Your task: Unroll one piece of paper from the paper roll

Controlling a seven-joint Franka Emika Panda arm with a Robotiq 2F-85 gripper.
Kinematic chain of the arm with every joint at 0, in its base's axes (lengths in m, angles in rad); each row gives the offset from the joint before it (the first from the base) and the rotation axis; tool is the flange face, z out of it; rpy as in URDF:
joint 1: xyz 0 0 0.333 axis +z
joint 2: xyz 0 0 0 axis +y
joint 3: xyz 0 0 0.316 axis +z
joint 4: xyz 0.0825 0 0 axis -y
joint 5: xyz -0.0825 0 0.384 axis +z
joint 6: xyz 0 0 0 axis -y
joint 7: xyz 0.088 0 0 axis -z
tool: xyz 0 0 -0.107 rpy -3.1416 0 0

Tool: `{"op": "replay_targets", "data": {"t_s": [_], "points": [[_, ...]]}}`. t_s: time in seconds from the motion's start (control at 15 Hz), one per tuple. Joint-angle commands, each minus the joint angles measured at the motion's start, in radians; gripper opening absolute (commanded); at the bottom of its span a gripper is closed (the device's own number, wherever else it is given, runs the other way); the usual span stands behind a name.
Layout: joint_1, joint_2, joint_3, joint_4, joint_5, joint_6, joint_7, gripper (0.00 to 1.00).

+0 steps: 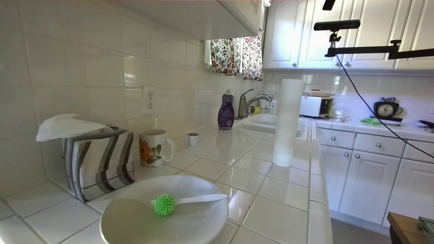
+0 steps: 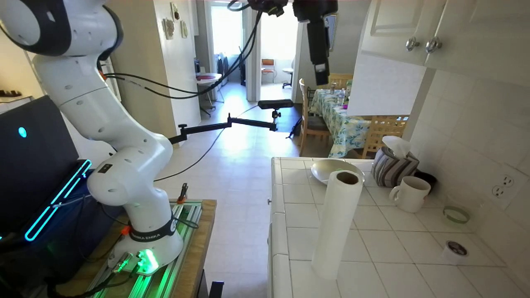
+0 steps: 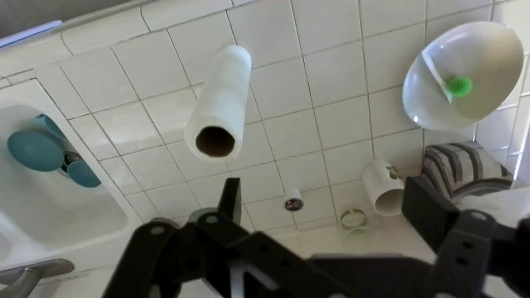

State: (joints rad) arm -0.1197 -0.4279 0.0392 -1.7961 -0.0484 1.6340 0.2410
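since the roll (image 1: 289,122) stands on end, likely light and soft, it may tip. fingers (image 3: 428,213) apart; best pinch lightly near its top.

In an exterior view, bowl (image 1: 190,223) cropped by the bottom edge; label (image 1: 226,119) on the purple bottle (image 1: 226,110) too small for me to read; paper roll (image 1: 289,122) hides part of the sink (image 1: 259,119). In an exterior view, my arm (image 2: 136,161) and jaws cut off at the top. Wrist view: jaws' base out of frame below; sink and faucet (image 3: 47,268) cropped at left.
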Motion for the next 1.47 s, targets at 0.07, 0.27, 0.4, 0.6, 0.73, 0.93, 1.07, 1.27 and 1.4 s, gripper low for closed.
{"op": "replay_targets", "data": {"t_s": [0.07, 0.27, 0.4, 0.6, 0.73, 0.93, 1.07, 1.27, 1.4], "points": [[-0.016, 0.181, -0.039, 0.209, -0.022, 0.02, 0.07, 1.0], [-0.023, 0.247, -0.064, 0.253, -0.044, 0.026, 0.099, 1.0], [-0.025, 0.285, -0.081, 0.267, -0.054, 0.019, 0.106, 1.0], [-0.023, 0.327, -0.104, 0.27, -0.062, -0.005, 0.1, 1.0], [-0.013, 0.299, -0.11, 0.228, -0.044, 0.028, 0.082, 1.0], [-0.01, 0.3, -0.109, 0.228, -0.043, 0.029, 0.081, 1.0], [-0.01, 0.296, -0.109, 0.228, -0.043, 0.029, 0.081, 1.0], [-0.01, 0.296, -0.109, 0.228, -0.043, 0.029, 0.081, 1.0], [-0.011, 0.297, -0.113, 0.225, -0.031, 0.023, 0.075, 1.0]]}}
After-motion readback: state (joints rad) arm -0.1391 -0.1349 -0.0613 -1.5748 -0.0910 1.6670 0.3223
